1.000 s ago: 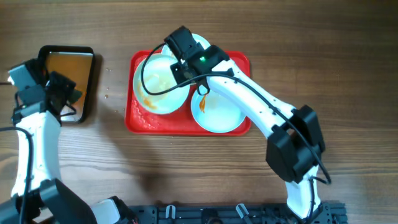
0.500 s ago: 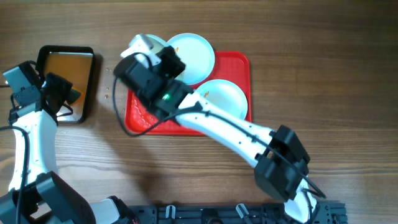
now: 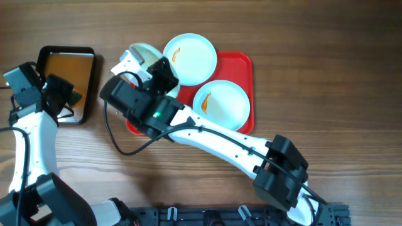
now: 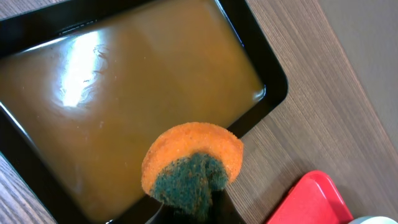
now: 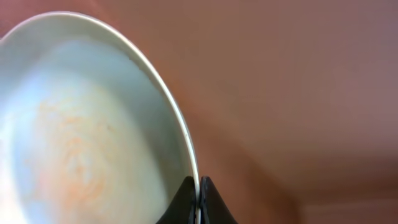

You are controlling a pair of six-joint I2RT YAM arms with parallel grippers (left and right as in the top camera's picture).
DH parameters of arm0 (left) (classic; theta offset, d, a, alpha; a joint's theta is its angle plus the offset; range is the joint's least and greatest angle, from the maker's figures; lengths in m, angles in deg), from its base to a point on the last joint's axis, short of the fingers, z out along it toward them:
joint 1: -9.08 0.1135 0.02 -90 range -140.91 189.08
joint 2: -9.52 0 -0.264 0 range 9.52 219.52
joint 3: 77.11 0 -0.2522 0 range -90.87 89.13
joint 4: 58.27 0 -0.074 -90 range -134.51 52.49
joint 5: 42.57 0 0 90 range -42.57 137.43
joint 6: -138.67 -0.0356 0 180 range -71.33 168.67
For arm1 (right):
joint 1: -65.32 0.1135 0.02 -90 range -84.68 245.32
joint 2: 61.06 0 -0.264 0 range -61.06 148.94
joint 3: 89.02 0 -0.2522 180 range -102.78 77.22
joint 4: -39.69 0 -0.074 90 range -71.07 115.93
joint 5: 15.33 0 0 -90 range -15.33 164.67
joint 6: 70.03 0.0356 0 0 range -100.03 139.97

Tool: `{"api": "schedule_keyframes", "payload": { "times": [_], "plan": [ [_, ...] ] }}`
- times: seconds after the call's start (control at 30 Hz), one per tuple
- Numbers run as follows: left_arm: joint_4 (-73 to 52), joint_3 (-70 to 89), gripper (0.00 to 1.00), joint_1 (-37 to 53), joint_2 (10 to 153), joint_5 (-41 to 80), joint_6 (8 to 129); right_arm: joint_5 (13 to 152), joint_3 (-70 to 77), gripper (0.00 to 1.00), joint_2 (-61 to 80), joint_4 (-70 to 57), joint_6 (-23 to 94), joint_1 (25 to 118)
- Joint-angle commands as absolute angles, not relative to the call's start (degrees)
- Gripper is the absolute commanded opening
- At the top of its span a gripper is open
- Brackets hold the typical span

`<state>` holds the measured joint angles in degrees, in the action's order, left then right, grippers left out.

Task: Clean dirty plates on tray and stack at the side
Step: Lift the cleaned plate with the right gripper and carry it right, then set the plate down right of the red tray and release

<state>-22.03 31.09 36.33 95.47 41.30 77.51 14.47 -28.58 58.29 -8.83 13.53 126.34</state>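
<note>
Pinched only at its thin rim by the right gripper (image 5: pixel 198 198), 1 small round white smeared plate (image 5: pixel 81 137) could slip, while the left gripper (image 3: pixel 68 95) clamps a round orange-green sponge (image 4: pixel 193 155).

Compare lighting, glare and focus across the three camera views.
Overhead: even light, sharp. Left wrist: white glare on the brown water in the black rectangular pan; round orange-green sponge crisp. Right wrist: small round white plate slightly soft, background a reddish blur.

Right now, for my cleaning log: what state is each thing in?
Held plate: gripped at rim by right gripper, faintly smeared.
Far plate: orange-smeared, overhanging tray edge.
Near plate: orange-smeared, on tray.
Pan: holds brownish water.
Sponge: held by left gripper over pan.
</note>
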Motion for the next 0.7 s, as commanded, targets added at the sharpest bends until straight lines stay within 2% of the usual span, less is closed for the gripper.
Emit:
{"api": "schedule_keyframes", "payload": {
  "times": [0.0, 0.1, 0.2, 0.23, 0.4, 0.53, 0.67],
  "plan": [
    [-21.79, 30.30, 0.04, 36.57, 95.56, 40.36, 77.88, 39.69, -30.83, 0.04, 56.84, -16.59, 37.12, 123.47],
    [-21.57, 30.30, 0.04, 36.57, 95.56, 40.36, 77.88, 68.24, -32.75, 0.04, 52.98, -21.51, 45.49, 113.60],
    [-21.16, 30.30, 0.04, 36.57, 95.56, 40.36, 77.86, 80.32, -32.75, 0.04, 49.59, -25.86, 46.10, 98.95],
    [-21.18, 30.30, 0.04, 36.57, 95.56, 40.38, 77.88, 81.87, -32.73, 0.04, 49.48, -29.24, 46.08, 92.22],
    [-21.18, 30.30, 0.04, 36.57, 95.56, 40.38, 77.88, 80.94, -30.57, 0.04, 49.63, -35.01, 45.44, 72.00],
    [-21.16, 30.30, 0.04, 36.57, 95.56, 40.36, 77.88, 74.53, -24.95, 0.04, 49.76, -33.13, 45.82, 62.52],
    [-20.96, 30.30, 0.04, 36.57, 95.56, 40.36, 77.88, 72.04, -16.60, 0.04, 49.85, -26.75, 46.49, 57.44]
  ]
}}
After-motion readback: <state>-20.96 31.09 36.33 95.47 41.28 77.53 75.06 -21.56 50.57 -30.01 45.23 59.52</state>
